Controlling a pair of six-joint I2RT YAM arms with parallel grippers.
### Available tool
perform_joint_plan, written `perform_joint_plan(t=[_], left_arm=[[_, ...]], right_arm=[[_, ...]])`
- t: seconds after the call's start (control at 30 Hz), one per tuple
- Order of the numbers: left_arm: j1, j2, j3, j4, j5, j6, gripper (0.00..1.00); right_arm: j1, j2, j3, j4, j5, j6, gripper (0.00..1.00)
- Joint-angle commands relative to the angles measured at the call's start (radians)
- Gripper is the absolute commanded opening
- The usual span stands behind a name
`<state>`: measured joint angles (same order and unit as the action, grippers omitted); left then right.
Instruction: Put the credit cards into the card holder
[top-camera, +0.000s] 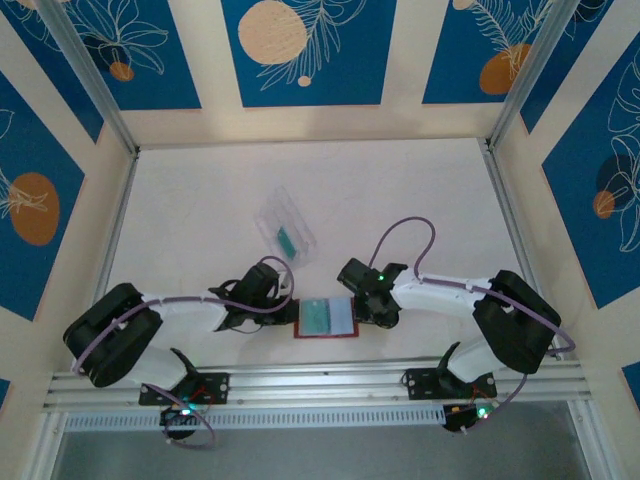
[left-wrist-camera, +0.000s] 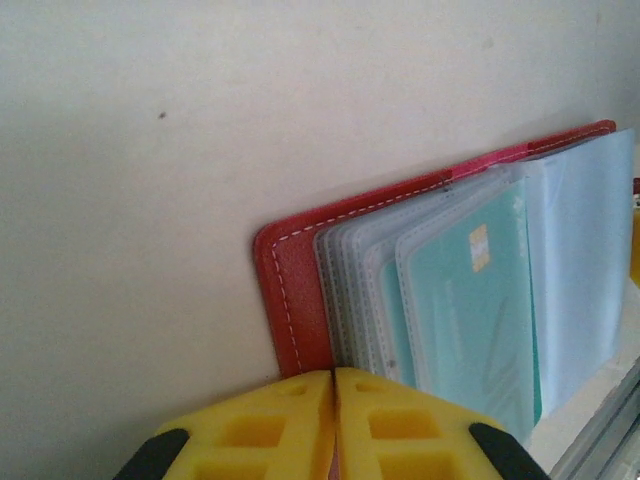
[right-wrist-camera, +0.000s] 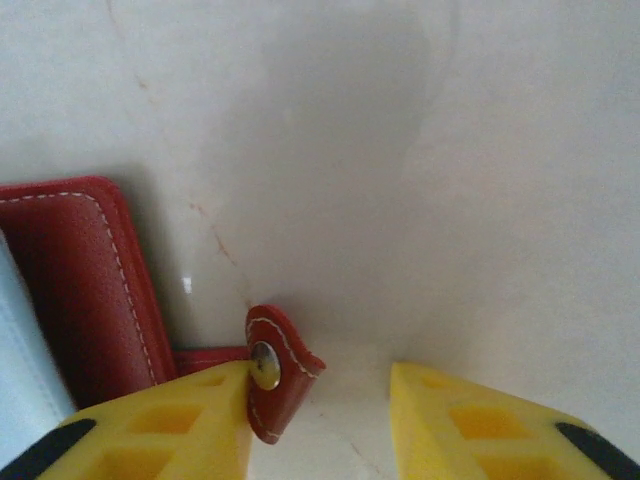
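The small flat red folding card holder (top-camera: 325, 336) lies open low in the middle of the top view, on the white table (top-camera: 200, 220), between the two arms' tips; its clear plastic sleeves (left-wrist-camera: 580, 260) fan out across its inside, and a thin teal-green credit card (top-camera: 318, 316) sits in one of them.

In the left wrist view that credit card (left-wrist-camera: 470, 300) shows a small gold chip near its upper edge; the card holder (left-wrist-camera: 290, 290) fills the right half of the frame.

The left gripper (top-camera: 292, 311) is at the card holder's left edge; its yellow fingers (left-wrist-camera: 270, 430) are pressed together at the bottom of the frame, and the red cover runs into the seam between them, so the left gripper (left-wrist-camera: 335, 400) is pinched on the cover.

The right gripper (top-camera: 360, 313) is at the opposite edge; in its wrist view the right gripper (right-wrist-camera: 320, 385) has its fingers spread apart; the card holder (right-wrist-camera: 80, 270) is at lower left, and its red snap tab (right-wrist-camera: 280, 375) with a metal stud leans on the left finger's tip.

Above the card holder in the top view lies a clear transparent plastic case (top-camera: 290, 222), set at a slant; a second teal-green card (top-camera: 287, 241) is in its lower end.
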<state>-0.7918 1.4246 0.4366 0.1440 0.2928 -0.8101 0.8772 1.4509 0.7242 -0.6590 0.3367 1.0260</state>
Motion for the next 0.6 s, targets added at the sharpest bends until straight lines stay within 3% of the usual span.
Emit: perform_joint_plan(t=[0.0, 0.27, 0.57], left_arm=[[-0.012, 0.062, -0.050, -0.093, -0.050, -0.003, 0.12], [-0.012, 0.075, -0.042, -0.088, -0.049, 0.002, 0.12], [-0.013, 0.072, -0.039, -0.087, -0.040, 0.005, 0.12]], right_arm=[[0.009, -0.002, -0.002, -0.036, 0.037, 0.035, 0.37], [0.000, -0.066, -0.005, -0.084, 0.091, 0.044, 0.31], [0.003, -0.045, 0.018, -0.057, 0.068, 0.011, 0.06]])
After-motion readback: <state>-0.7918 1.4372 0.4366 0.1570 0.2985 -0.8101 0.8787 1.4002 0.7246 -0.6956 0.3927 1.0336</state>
